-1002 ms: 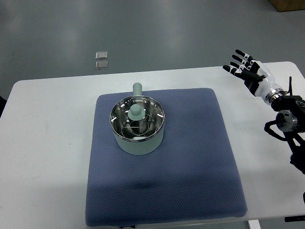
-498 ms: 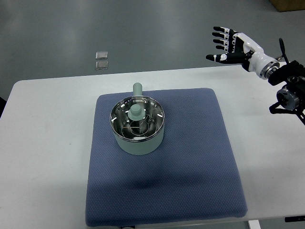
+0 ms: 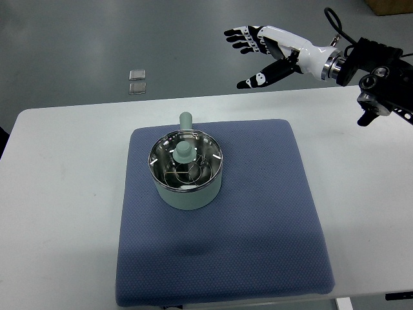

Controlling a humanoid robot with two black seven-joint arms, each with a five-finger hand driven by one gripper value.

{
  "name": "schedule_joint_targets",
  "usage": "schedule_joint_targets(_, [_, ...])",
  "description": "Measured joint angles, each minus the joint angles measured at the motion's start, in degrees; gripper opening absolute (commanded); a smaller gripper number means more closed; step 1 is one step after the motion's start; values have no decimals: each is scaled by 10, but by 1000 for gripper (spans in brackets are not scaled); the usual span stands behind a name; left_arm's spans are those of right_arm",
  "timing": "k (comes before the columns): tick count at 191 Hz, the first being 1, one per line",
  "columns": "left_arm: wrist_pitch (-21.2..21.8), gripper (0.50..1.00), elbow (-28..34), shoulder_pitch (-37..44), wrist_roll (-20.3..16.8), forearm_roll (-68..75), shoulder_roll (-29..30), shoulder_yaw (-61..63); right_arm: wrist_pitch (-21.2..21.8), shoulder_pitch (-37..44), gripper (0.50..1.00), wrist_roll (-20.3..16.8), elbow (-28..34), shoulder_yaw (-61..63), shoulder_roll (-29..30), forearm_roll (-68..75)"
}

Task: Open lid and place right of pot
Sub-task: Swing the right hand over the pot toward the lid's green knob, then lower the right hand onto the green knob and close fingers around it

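A pale green pot (image 3: 187,174) stands on a blue mat (image 3: 258,219) in the middle of the white table. Its glass lid (image 3: 186,159), with a pale green knob (image 3: 183,151) in the centre, sits on the pot. A short green handle (image 3: 186,120) sticks out at the pot's far side. My right hand (image 3: 258,51) hangs in the air past the table's far edge, up and to the right of the pot, fingers spread and holding nothing. Its arm (image 3: 361,64) comes in from the right edge.
The white table (image 3: 64,194) reaches under the mat on all sides. Two small clear squares (image 3: 137,81) lie on the grey floor beyond the table. A brown box corner (image 3: 390,6) shows at the top right.
My right hand has risen from the table's right corner and swung left, now hovering beyond the far edge nearer the pot. Pot and lid have not moved.
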Motion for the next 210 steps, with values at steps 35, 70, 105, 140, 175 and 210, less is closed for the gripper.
schedule_joint_targets(35, [0, 1000, 0, 0, 0, 0, 0, 0, 0, 83, 891, 22, 8, -101, 13, -3])
schedule_joint_targets(70, [0, 1000, 0, 0, 0, 0, 0, 0, -34, 141, 891, 47, 13, -186, 45, -4])
schedule_joint_targets(105, [0, 1000, 0, 0, 0, 0, 0, 0, -83, 190, 891, 78, 20, -265, 83, -4])
schedule_joint_targets(140, [0, 1000, 0, 0, 0, 0, 0, 0, -106, 225, 891, 97, 37, -323, 109, -33])
schedule_joint_targets(175, [0, 1000, 0, 0, 0, 0, 0, 0, -108, 226, 889, 99, 42, -336, 136, -102])
schedule_joint_targets(210, [0, 1000, 0, 0, 0, 0, 0, 0, -108, 225, 885, 79, 42, -337, 153, -131])
